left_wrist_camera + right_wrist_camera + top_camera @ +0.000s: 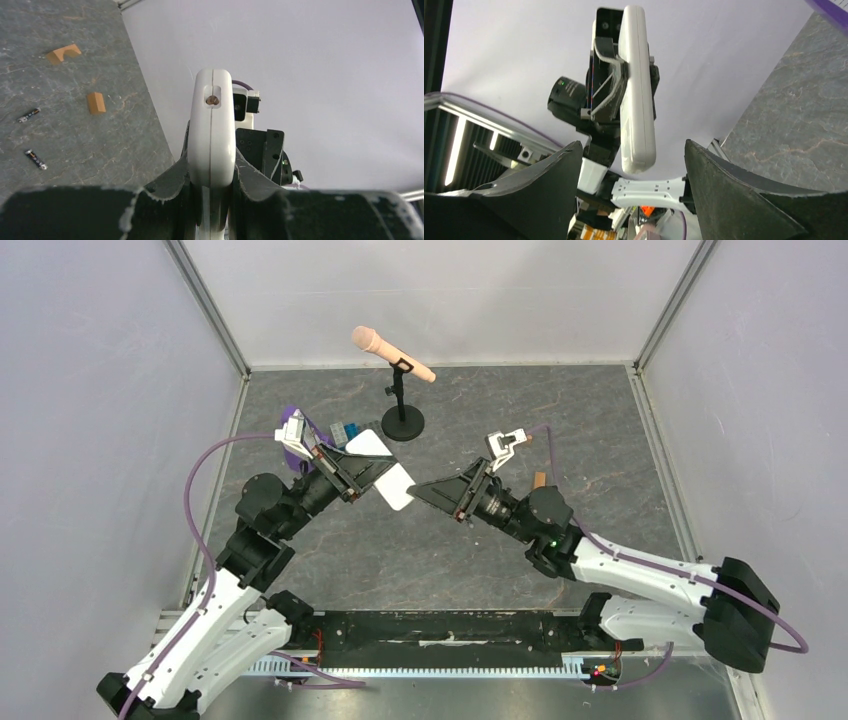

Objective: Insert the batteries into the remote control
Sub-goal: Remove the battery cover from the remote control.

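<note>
– Remote control (pixel 397 485): where is it?
– Up off the desk (pixel 400 550), in the air between the two arms, near the middle of the overhead view. The left tool (pixel 375 472) has it clamped.
– How does it sit in that grip?
– In the left wrist view it is edge-on, a narrow white bar with a seam down its middle. One finger (pixel 170 181) presses each broad side, and most of its length sticks out past the fingertips.
– And the right tool (pixel 631 150)?
– Spread wide, holding nothing. Its own camera shows the free end of the remote control just between its two fingertips, with a gap on either side, so neither finger (pixel 734 195) touches it.
– Which face points where?
– I cannot tell. Only white sides show; no button panel is visible in any view.
– What about the batteries (pixel 28 115)?
– Both lie flat on the desk, apart from each other, the second (pixel 36 159) nearer the left wrist camera. Neither tool is near them.
– Anything beside them?
– Two tan wooden blocks (pixel 96 102) farther along the desk, one of them (pixel 64 53) with a notch cut in it. At the back of the desk a pink microphone (pixel 392 353) tilts on a black stand.
</note>
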You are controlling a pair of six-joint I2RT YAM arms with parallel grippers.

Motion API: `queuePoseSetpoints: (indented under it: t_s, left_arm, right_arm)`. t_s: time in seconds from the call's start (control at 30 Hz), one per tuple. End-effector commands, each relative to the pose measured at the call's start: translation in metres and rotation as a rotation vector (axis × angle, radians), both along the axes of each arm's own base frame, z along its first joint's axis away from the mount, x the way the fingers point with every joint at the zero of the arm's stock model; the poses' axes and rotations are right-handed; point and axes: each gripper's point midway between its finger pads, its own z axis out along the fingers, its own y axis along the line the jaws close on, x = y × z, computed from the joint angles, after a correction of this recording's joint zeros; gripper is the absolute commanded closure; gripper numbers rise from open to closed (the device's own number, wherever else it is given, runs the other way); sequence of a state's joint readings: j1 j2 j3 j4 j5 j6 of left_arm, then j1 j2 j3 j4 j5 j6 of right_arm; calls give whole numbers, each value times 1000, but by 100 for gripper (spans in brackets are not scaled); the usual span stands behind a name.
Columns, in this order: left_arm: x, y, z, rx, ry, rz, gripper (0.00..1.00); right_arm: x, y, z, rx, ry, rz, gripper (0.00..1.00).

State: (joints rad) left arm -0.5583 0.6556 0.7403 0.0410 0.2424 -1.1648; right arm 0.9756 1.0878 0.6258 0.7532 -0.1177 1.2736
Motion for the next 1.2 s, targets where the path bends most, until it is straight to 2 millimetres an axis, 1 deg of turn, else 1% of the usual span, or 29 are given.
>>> queuePoseSetpoints:
  t_s: [0.0, 0.17, 0.23, 0.3, 0.47, 0.53, 0.6, 0.7, 0.77, 0.9, 0.93, 1.07, 1.17]
  left_arm:
    - [10, 7, 10, -80, 16, 66, 98]
    - [10, 10, 11, -78, 5, 77, 98]
    - [10, 11, 12, -76, 8, 86, 98]
    - [12, 13, 8, -69, 22, 103, 98]
    - [14, 20, 6, -91, 41, 142, 98]
    - [14, 21, 5, -102, 57, 147, 98]
    - [14, 23, 3, -117, 75, 152, 98]
    - [14, 25, 0, -138, 92, 164, 98]
    - [15, 28, 1, -152, 96, 178, 98]
    - [16, 35, 4, -172, 100, 213, 98]
    - [19, 40, 3, -177, 105, 242, 98]
    - [18, 46, 6, -195, 96, 270, 98]
    - [17, 46, 8, -203, 87, 267, 98]
  right_arm:
    - [16, 5, 35, 127, 23, -55, 23]
    - [19, 21, 27, 130, 111, -22, 30]
    - [19, 24, 24, 140, 131, -12, 35]
    - [18, 26, 23, 147, 142, -7, 44]
    - [17, 29, 14, 136, 171, -1, 56]
    - [16, 29, 11, 146, 185, 5, 70]
    - [15, 28, 10, 154, 190, 13, 77]
    - [13, 27, 4, 153, 197, 25, 81]
    - [10, 26, 2, 152, 195, 35, 82]
    - [5, 21, -4, 153, 187, 43, 84]
    - [4, 20, -4, 156, 184, 44, 85]
    - [0, 15, -5, 158, 158, 46, 86]
    - [-3, 13, -6, 156, 147, 54, 83]
